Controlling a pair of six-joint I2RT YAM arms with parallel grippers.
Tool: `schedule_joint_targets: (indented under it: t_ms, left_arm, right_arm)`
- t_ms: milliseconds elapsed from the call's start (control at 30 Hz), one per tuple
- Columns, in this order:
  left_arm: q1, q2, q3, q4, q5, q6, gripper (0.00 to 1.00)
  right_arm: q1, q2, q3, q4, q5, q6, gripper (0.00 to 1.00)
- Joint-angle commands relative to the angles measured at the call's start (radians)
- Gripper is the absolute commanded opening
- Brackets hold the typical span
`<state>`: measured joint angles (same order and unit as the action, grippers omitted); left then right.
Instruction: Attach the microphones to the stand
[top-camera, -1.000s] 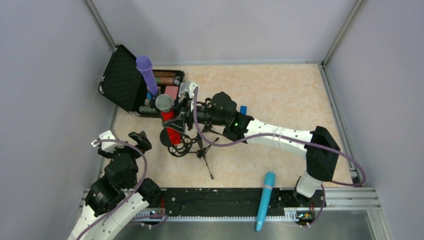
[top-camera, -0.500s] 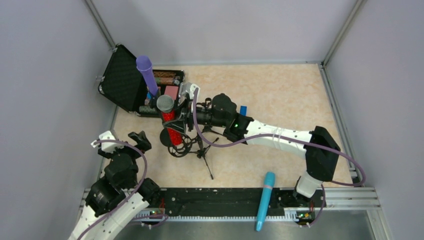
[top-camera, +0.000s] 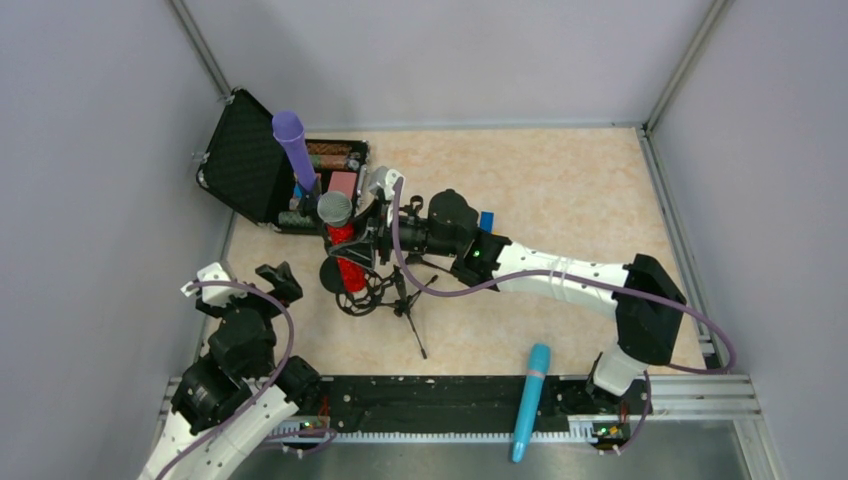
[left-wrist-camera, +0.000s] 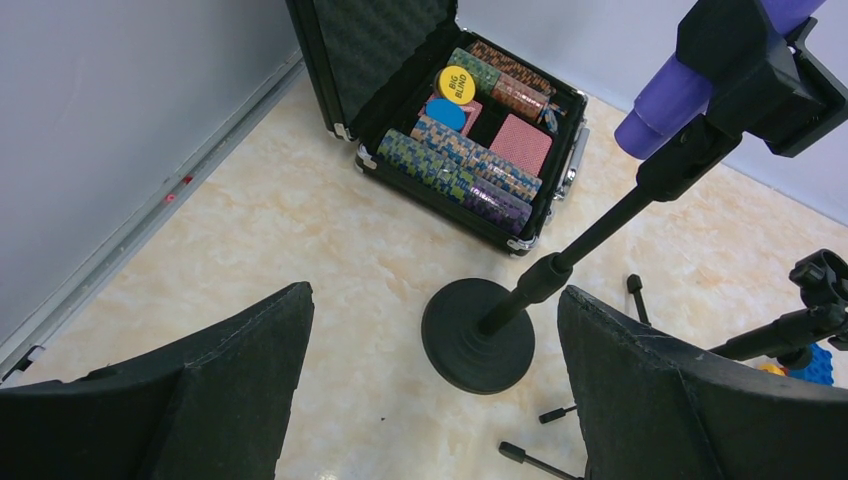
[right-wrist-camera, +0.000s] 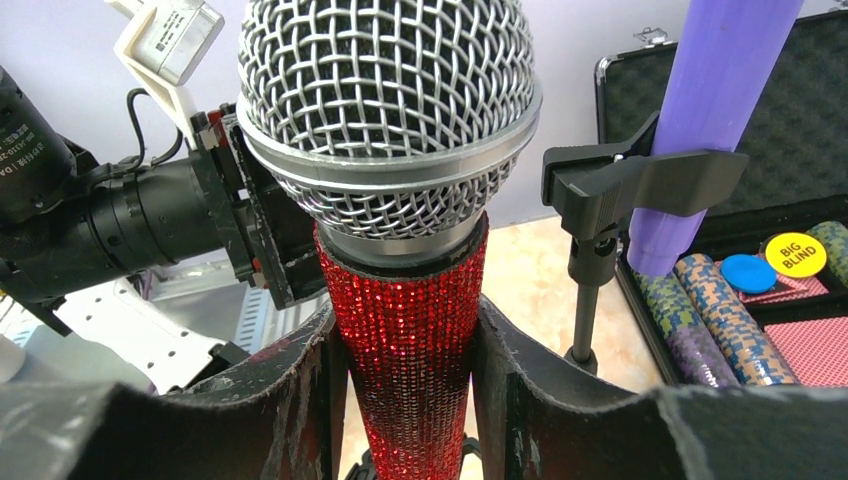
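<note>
Slightly rightward since before: red microphone (top-camera: 349, 266) between right fingers (right-wrist-camera: 290, 395).

Right arm (top-camera: 560, 272) reaches from its base at near right, elbow bent, forearm stretched left across the middle, wrist roughly level. Right end effector (right-wrist-camera: 408, 390) has its fingers (right-wrist-camera: 300, 390) pressed on both sides of the glittery red microphone (right-wrist-camera: 410, 300), just below the mesh head. Left arm (top-camera: 232, 395) is folded close to its base at near left. Left end effector (left-wrist-camera: 430, 310) points nearly level, jaws spread wide, empty.
</note>
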<state>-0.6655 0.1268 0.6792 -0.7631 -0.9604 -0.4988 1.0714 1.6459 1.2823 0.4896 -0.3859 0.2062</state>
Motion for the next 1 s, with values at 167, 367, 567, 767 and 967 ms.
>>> schedule_joint_targets:
  t_ms: [167, 367, 567, 767, 967]
  left_arm:
    - [0.005, -0.01, -0.008, 0.038, -0.017, 0.007, 0.95]
    - [0.006, -0.011, -0.01, 0.041, -0.017, 0.008, 0.95]
    - [0.006, -0.015, -0.012, 0.043, -0.016, 0.01, 0.95]
    - [0.006, -0.016, -0.016, 0.048, -0.014, 0.012, 0.95]
    - [0.006, -0.02, -0.018, 0.049, -0.013, 0.014, 0.95]
  right_arm:
    - [0.023, -0.07, -0.001, 0.092, -0.005, 0.006, 0.0]
    - [0.033, -0.054, 0.027, 0.02, 0.028, -0.003, 0.0]
    - [0.037, -0.041, 0.045, -0.047, 0.072, -0.017, 0.0]
    - [0.039, -0.03, 0.049, -0.072, 0.101, -0.036, 0.0]
    - [0.056, -0.017, 0.07, -0.113, 0.145, -0.096, 0.0]
